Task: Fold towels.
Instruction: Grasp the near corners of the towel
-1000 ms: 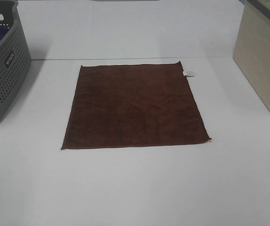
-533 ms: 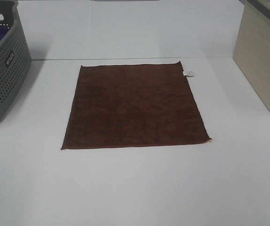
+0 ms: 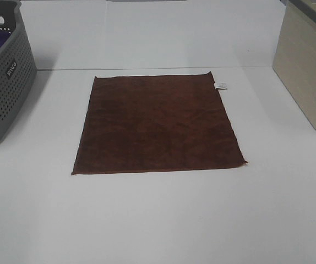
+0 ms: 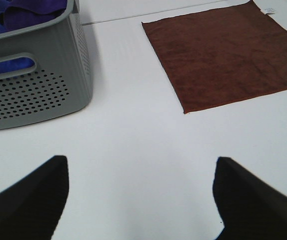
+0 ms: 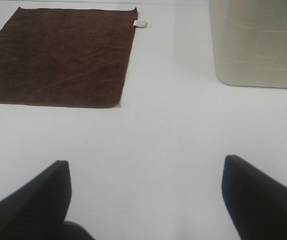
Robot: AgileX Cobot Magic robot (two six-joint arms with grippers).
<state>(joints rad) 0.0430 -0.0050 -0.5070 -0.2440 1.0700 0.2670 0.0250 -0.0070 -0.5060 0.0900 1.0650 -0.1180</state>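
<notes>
A dark reddish-brown square towel (image 3: 157, 124) lies flat and unfolded in the middle of the white table, with a small white tag (image 3: 221, 85) at its far right edge. It also shows in the left wrist view (image 4: 231, 52) and the right wrist view (image 5: 58, 55). My left gripper (image 4: 141, 195) is open and empty over bare table, well short of the towel's near left corner. My right gripper (image 5: 143, 197) is open and empty over bare table, short of the towel's near right corner. Neither gripper shows in the exterior high view.
A grey perforated basket (image 3: 1, 82) stands at the left, holding blue and purple cloths (image 4: 13, 15). A beige bin (image 3: 309, 66) stands at the right, also in the right wrist view (image 5: 256, 42). A table seam runs just behind the towel.
</notes>
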